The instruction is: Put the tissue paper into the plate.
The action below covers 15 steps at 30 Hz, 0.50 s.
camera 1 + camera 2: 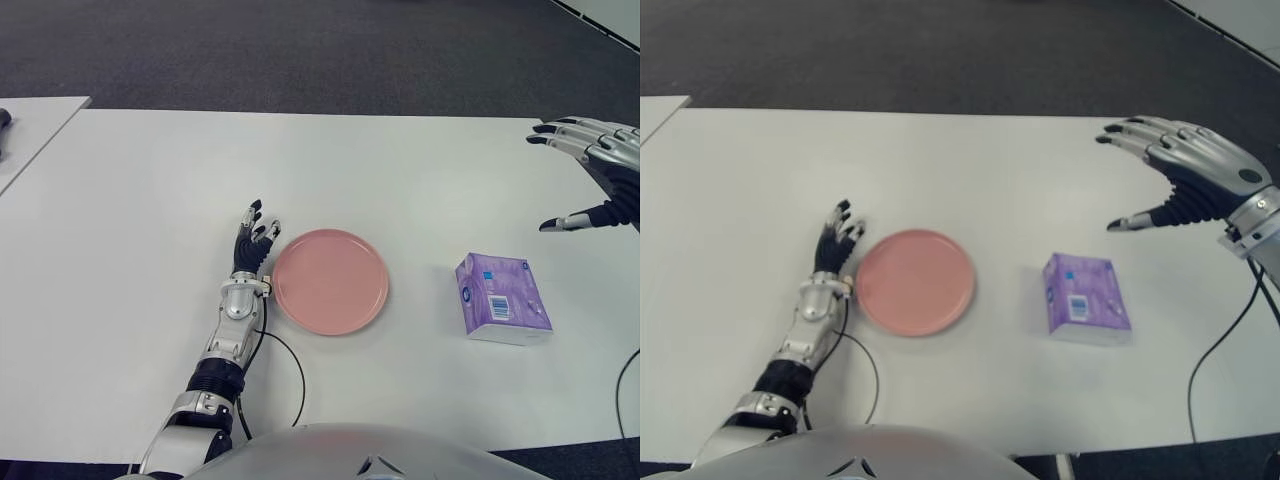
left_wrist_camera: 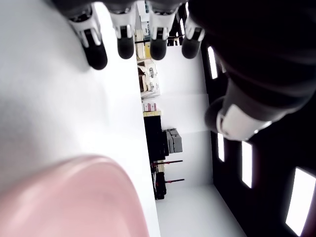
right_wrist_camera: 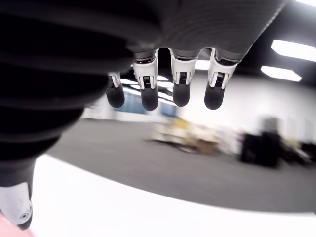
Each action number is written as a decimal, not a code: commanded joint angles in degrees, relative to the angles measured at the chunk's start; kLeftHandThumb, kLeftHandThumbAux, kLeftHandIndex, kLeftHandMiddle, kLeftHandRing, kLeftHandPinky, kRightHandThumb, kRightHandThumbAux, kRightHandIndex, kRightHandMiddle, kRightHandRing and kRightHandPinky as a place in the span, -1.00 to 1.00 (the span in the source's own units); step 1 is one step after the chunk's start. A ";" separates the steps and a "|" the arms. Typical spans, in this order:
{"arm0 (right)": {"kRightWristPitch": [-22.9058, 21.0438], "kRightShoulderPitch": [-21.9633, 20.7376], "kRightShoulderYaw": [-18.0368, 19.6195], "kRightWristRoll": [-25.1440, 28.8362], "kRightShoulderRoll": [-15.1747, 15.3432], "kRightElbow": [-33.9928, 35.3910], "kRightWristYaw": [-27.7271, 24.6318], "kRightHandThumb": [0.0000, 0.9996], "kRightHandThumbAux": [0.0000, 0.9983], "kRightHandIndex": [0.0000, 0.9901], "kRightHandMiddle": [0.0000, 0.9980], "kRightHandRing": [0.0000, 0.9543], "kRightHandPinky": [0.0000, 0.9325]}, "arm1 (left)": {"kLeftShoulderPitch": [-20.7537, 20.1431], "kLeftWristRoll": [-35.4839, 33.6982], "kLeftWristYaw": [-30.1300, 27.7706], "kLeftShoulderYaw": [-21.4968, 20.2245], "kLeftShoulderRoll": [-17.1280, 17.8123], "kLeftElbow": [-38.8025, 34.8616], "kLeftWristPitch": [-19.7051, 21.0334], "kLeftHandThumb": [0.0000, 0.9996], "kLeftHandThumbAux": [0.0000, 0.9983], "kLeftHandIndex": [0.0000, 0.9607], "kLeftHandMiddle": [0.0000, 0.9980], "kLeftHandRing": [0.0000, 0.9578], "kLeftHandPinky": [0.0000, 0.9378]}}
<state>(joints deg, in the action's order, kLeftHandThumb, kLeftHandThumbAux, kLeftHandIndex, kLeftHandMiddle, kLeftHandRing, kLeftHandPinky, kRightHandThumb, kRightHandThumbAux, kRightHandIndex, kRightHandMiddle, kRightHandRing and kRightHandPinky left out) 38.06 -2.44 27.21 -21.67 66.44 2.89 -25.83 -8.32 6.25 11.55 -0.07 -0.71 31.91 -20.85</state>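
**Tissue pack still on the table, right hand poised above it**

The tissue paper (image 1: 503, 298), a purple pack, lies flat on the white table (image 1: 140, 200) in the lower right of the eye views, untouched. To its left, apart from it with bare table between, sits the pink plate (image 1: 330, 281), nothing in it yet.

Up in the upper right of the frame hangs the right hand (image 1: 1185, 180), raised off the table, beyond the pack and a little to its right. Fingers spread, thumb swung out below them, holding nothing; its own wrist view shows four straight fingertips (image 3: 149, 98) over open floor. That wide span looks like a pre-grasp shape, sized to straddle the pack from above, so the reach seems only just begun.

The left hand (image 1: 254, 243) shows just beside the plate's left rim, fingers extended and grasping nothing. It appears idle, placed where it keeps out of the right hand's path. The plate's rim fills the corner of its wrist view.
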 commanded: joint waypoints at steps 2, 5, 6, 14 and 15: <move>8.81 2.92 2.84 1.11 0.60 0.90 1.23 -0.52 0.16 -1.00 -1.00 -1.00 -1.00 | 0.14 -0.04 -0.16 -0.42 0.43 1.44 0.75 -1.00 0.22 -1.00 -1.00 -1.00 -1.00; 5.87 -0.22 0.45 2.36 -0.58 7.83 1.32 -0.52 0.15 -1.00 -1.00 -1.00 -1.00 | 0.02 0.11 0.14 -0.52 0.48 1.77 0.44 -0.99 0.21 -1.00 -1.00 -1.00 -1.00; 5.40 -0.54 0.19 2.43 -0.74 8.59 1.27 -0.51 0.14 -1.00 -1.00 -1.00 -1.00 | -0.01 0.15 0.20 -0.55 0.49 1.86 0.33 -0.98 0.21 -1.00 -1.00 -1.00 -1.00; 4.04 -0.89 -0.20 2.16 -1.36 9.83 0.73 -0.51 0.14 -1.00 -1.00 -1.00 -1.00 | -0.27 0.41 -0.03 -0.76 0.79 2.50 -0.42 -0.96 0.19 -1.00 -1.00 -1.00 -1.00; 3.94 -0.92 -0.25 2.14 -1.37 9.89 0.71 -0.51 0.14 -1.00 -1.00 -1.00 -1.00 | -0.29 0.46 -0.03 -0.75 0.83 2.54 -0.40 -0.95 0.19 -1.00 -1.00 -1.00 -1.00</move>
<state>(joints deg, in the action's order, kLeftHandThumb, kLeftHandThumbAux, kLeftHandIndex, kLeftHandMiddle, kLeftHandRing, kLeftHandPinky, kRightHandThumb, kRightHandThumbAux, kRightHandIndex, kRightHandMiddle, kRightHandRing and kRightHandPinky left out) 42.97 -2.96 27.78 -19.69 65.82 12.72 -24.66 -8.84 6.27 11.57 -0.85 -0.43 33.25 -21.81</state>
